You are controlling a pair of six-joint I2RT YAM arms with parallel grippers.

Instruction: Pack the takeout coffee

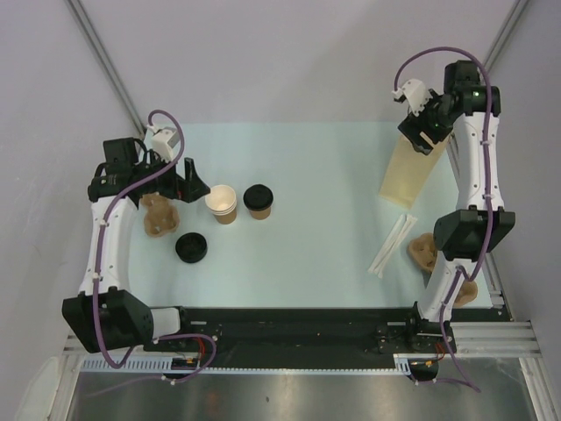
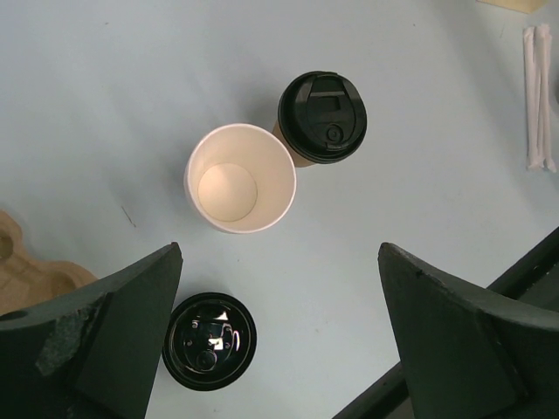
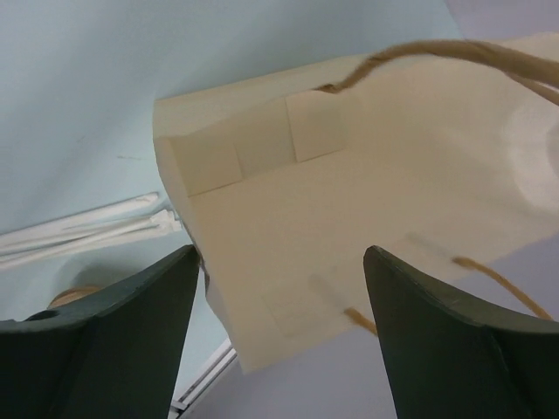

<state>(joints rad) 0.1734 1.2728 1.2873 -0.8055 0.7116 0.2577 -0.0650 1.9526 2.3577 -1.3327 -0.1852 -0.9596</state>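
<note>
Right wrist alone shows string handles point(image 3: 419, 48) on bag point(image 3: 349, 201); left gripper point(image 2: 279, 262), right gripper point(image 3: 279, 262) spread.

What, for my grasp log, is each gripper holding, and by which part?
Nothing: left gripper hangs open by the unlidded cup; right gripper stands open at the paper bag.

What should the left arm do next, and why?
Probably lower the left gripper, whose jaws stand wide, onto the loose black lid and grasp it. The open cup has no lid, while the capped cup beside it looks ready, so the open one likely needs its lid before packing.
</note>
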